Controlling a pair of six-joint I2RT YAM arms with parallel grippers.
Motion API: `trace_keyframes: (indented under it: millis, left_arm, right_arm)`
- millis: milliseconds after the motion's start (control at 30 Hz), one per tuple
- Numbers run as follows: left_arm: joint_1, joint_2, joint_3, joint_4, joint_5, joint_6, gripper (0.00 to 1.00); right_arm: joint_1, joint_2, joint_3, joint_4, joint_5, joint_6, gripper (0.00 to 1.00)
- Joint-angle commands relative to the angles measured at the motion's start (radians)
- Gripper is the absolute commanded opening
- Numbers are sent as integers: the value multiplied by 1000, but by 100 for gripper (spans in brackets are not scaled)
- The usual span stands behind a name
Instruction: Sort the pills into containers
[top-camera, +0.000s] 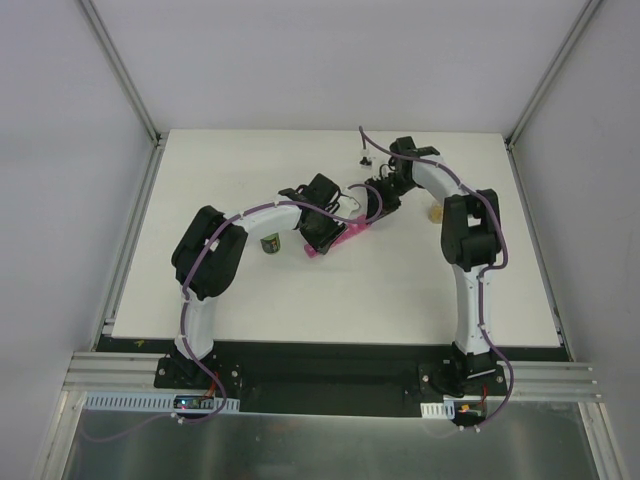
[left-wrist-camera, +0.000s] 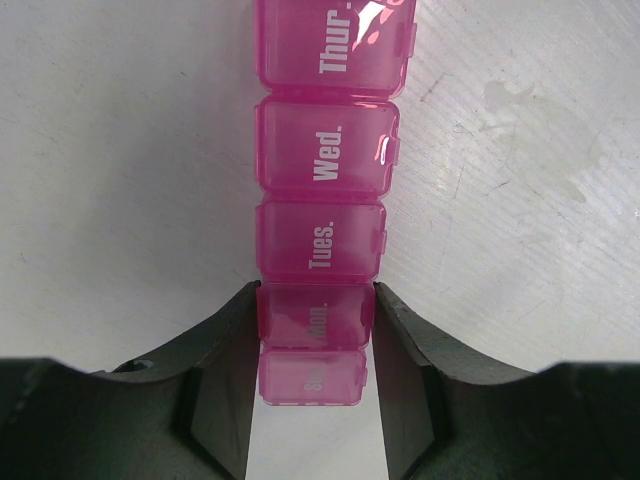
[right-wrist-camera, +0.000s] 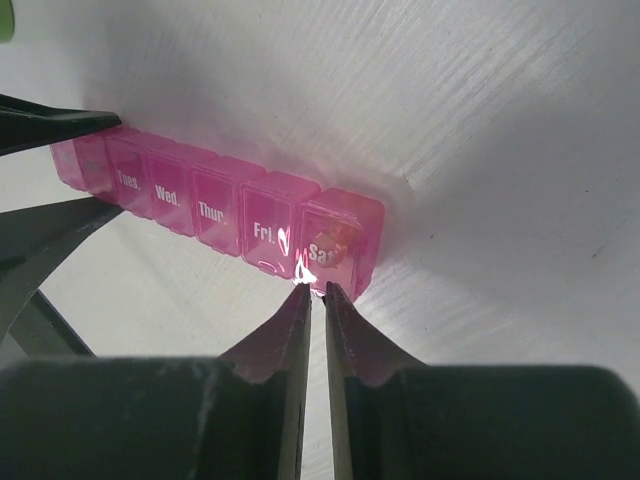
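Clamping pink organizer on scuffed white table: left tool; right tool closed; white walls

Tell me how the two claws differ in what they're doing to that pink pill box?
The left gripper clamps the pink pill organizer across its width at the Mon. compartment; the right gripper clamps nothing, its fingers nearly together. The left gripper works near one end, while the right gripper's tips sit at the front edge of the Sat. compartment, at the opposite end. Both are black, two-fingered and at the same organizer.
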Motion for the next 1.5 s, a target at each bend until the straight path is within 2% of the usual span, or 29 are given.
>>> trace_keyframes:
  millis: [0,667,1467]
  left_arm:
    - [7,51,-3,-65,12,-16,24]
    - [7,57,9,-79,23,-19,24]
    - [7,58,23,-96,31,-28,23]
  right_arm:
    - [17,24,42,-48,97,10,13]
    - [66,59,86,-78,198,38,10]
    - [147,94,91,-96,451,102,4]
